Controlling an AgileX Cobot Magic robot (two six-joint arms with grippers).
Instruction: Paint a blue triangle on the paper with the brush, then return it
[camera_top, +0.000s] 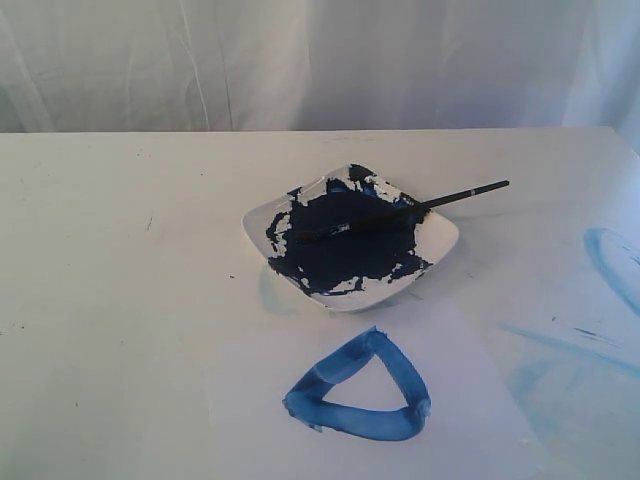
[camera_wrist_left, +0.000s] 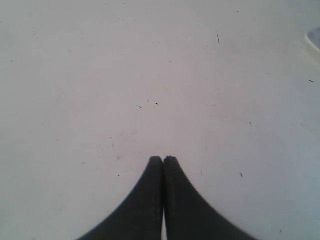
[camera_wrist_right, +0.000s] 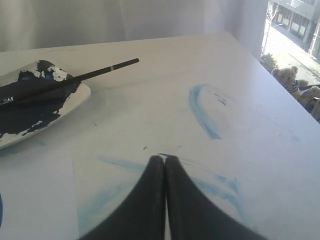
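A blue triangle (camera_top: 361, 392) with a white centre is painted on the white paper (camera_top: 250, 400) at the front of the table. Behind it the black-handled brush (camera_top: 420, 206) lies across a white dish (camera_top: 440, 245) holding dark navy paint, its handle sticking out to the right; the right wrist view shows the brush (camera_wrist_right: 85, 76) on the dish (camera_wrist_right: 75, 102) too. Neither arm appears in the exterior view. My left gripper (camera_wrist_left: 163, 159) is shut over bare table, holding nothing. My right gripper (camera_wrist_right: 164, 158) is shut and empty, over pale-blue smears.
Faint pale-blue smears (camera_top: 610, 262) stain the table at the right, also seen as smears (camera_wrist_right: 202, 112) in the right wrist view. The table's right edge (camera_wrist_right: 280, 82) drops off toward a window. A white curtain (camera_top: 300, 60) hangs behind the table.
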